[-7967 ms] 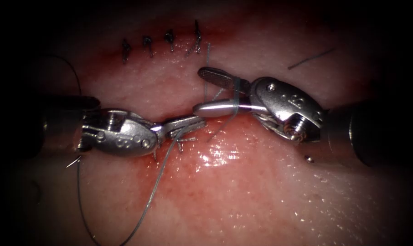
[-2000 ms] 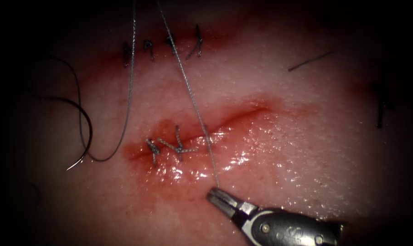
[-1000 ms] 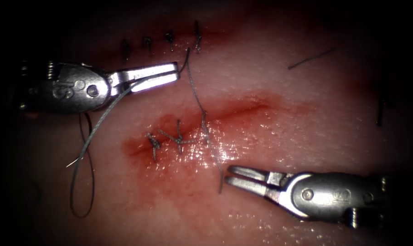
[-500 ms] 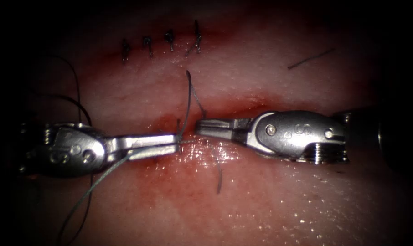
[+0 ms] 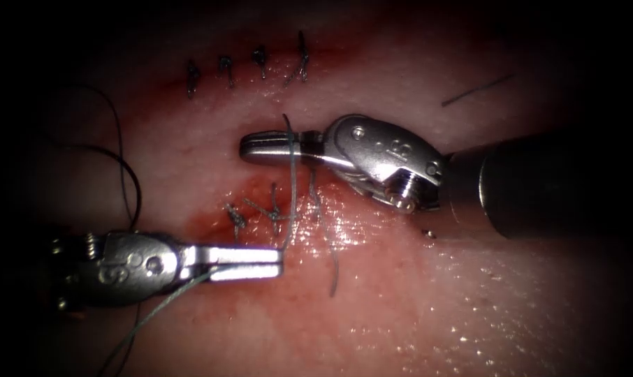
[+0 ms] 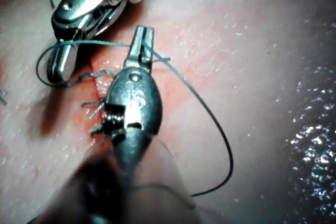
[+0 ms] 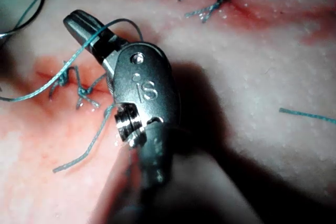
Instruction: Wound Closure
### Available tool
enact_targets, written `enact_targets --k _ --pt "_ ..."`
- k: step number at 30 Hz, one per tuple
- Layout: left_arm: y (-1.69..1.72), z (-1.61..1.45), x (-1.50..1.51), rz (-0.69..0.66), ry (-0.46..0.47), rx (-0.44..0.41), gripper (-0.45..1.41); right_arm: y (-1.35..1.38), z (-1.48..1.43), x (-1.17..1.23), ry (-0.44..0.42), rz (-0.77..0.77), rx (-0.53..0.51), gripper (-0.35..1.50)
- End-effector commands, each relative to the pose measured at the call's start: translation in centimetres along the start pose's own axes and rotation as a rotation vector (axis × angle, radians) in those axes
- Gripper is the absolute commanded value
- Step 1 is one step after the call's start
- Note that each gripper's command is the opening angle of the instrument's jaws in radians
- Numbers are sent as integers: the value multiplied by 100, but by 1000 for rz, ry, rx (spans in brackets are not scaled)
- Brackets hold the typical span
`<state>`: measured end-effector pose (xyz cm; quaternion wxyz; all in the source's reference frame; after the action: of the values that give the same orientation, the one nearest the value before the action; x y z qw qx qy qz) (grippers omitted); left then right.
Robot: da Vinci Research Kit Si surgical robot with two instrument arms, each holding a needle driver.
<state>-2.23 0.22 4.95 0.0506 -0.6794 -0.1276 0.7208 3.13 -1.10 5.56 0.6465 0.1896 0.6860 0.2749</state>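
Note:
The tissue's cut [image 5: 212,223] carries two knotted stitches [image 5: 271,213] at its left end. Below it my left tool [image 5: 278,260] is shut on the thread [image 5: 289,209], which climbs to my right tool [image 5: 245,146] above the cut. The right tool's jaws are shut, with the thread looped across them and nothing visibly between them. The left wrist view has the left tool [image 6: 144,31] pinching the thread beside the right tool [image 6: 58,74]. The right wrist view has the loop [image 7: 105,27] over the right tool [image 7: 76,22]. The dark curved needle [image 5: 129,185] lies free on the tissue, left of the cut.
A finished row of stitches [image 5: 246,66] runs along the far side of the tissue. A loose cut piece of thread [image 5: 477,89] lies at the far right. A short thread tail [image 5: 334,269] hangs below the cut amid wet red fluid [image 5: 344,230].
The left tool has dropped from the cut to below it, still gripping thread. The right tool has shut and risen up and left from the cut, the thread now looped across its jaws.

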Motion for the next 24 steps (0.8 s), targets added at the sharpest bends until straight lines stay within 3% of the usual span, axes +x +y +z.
enact_targets --k 1,5,10,14,18,24 --pt "1 5 -12 -9 -7 4 -45 -3 9 -5 23 17 26 -35" --pt "-6 3 -35 -26 -23 10 -45 -6 7 -4 88 62 87 -35" --pt "-23 1 -74 -36 -48 24 -45 -14 2 -6 159 119 234 -35" --pt "-29 1 -90 -35 -56 26 -45 -17 -3 -6 161 130 302 -35" --pt "-39 5 -103 -39 -63 31 -45 -22 -13 -5 134 142 359 -35" --pt "-51 12 -105 -44 -65 41 -45 -27 -25 -6 -26 99 475 -35"
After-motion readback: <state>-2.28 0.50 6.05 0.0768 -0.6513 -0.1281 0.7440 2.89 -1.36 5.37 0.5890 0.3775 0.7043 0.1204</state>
